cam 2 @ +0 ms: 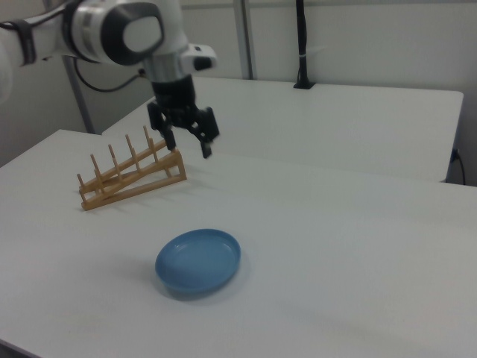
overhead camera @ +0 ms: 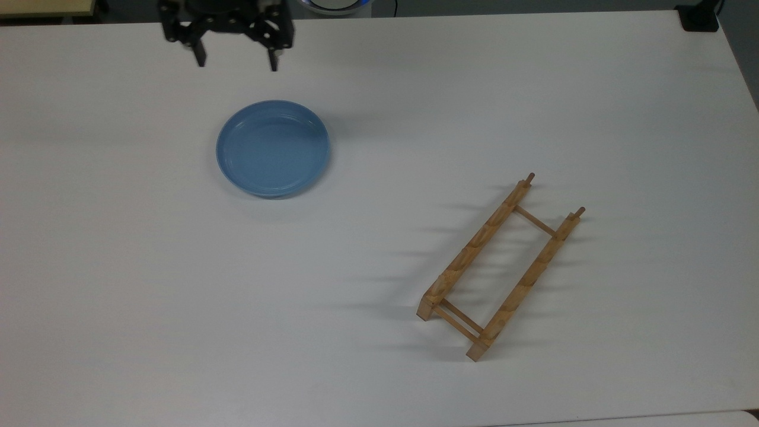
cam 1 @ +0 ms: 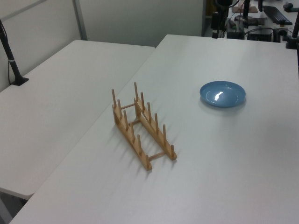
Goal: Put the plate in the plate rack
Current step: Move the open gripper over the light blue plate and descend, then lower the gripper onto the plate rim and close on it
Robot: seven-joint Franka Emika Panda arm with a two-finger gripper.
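The light-blue plate (overhead camera: pixel 273 148) lies flat on the white table (overhead camera: pixel 379 379), also visible as the plate (cam 1: pixel 223 93) and the plate (cam 2: pixel 198 261). The wooden plate rack (overhead camera: pixel 499 267) stands apart from it toward the top view's lower right; the rack (cam 1: pixel 140 125) and the rack (cam 2: pixel 130 177) hold nothing. My gripper (overhead camera: pixel 236 63) hangs open in the air beyond the plate's far edge, near the top view's upper left, fingers spread and nothing between them. In the right view the gripper (cam 2: pixel 188 145) hovers well above the table in front of the rack.
A second white table (cam 1: pixel 56 102) adjoins on the left view's left, with a black post (cam 1: pixel 11 60) on it. A black clamp base (overhead camera: pixel 698 18) sits at the top view's upper right corner. Equipment clutters the area behind the table (cam 1: pixel 261 23).
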